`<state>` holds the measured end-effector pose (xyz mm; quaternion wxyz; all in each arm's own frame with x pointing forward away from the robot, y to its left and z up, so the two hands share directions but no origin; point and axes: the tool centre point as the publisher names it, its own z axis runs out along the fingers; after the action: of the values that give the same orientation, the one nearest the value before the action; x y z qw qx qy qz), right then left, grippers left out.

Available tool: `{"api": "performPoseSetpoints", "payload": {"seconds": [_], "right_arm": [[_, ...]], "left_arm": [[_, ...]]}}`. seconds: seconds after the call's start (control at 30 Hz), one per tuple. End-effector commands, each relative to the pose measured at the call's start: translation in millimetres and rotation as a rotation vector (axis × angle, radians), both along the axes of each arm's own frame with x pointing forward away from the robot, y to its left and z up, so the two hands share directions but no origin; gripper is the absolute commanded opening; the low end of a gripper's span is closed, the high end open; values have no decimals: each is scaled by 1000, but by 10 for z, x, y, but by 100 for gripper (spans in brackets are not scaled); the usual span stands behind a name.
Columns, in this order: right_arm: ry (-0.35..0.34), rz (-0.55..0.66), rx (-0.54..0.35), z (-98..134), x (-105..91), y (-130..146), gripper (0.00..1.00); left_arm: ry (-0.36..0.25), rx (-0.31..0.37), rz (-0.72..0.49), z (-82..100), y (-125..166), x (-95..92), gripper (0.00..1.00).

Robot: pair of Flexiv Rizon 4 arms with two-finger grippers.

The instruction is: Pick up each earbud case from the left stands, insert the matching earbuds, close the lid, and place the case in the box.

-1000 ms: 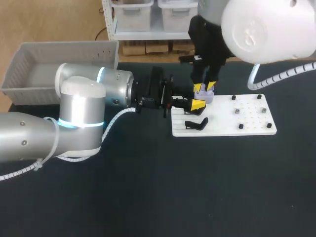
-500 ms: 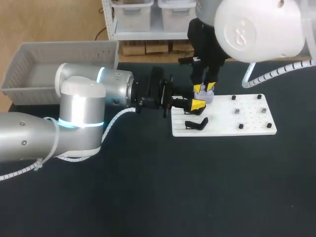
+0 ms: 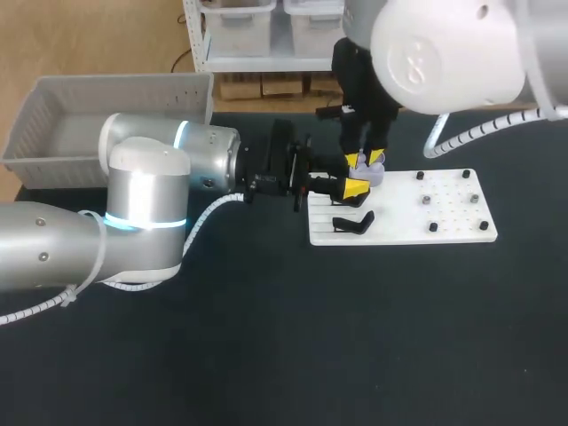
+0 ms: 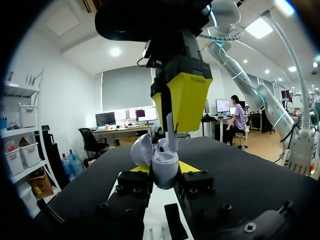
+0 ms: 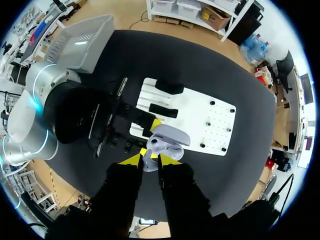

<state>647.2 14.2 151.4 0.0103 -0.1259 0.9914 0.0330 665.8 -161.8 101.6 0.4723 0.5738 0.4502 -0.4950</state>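
Leaning a little more toward nine o'clock, the right arm holds its right gripper (image 3: 366,160) pinched on a white earbud (image 4: 171,131), so it looks nearly pushed home. The left gripper (image 3: 357,184) squeezes the open earbud case (image 4: 165,167) under the earbud, over the white board's (image 3: 399,217) eleven o'clock corner. Far off at ten o'clock, the grey box (image 3: 115,93) holds no case.

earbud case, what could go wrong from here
The white earbud held in the right gripper hangs over the pale lavender open earbud case; slightly off, it may jam on the rim. Pressing down could tilt the case in the left gripper. The right gripper's finger is near the raised lid and might knock it.
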Motion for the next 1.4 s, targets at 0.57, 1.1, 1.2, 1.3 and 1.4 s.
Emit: {"api": "performPoseSetpoints", "payload": {"seconds": [0.57, 1.1, 1.2, 1.3, 1.4], "right_arm": [[19, -14, -9, -90, 63, -44, 0], [25, -17, -9, -108, 117, -61, 0], [27, -15, -8, -114, 124, -56, 0], [28, -12, -6, -114, 128, -46, 0], [26, -12, -4, -102, 134, -38, 0]], "left_arm": [[-3, -3, 6, -7, 0, -15, 0], [-3, -3, 6, -7, 0, -15, 0], [-3, -3, 6, -7, 0, -15, 0], [-3, -3, 6, -7, 0, -15, 0], [-3, -3, 6, -7, 0, -15, 0]]}}
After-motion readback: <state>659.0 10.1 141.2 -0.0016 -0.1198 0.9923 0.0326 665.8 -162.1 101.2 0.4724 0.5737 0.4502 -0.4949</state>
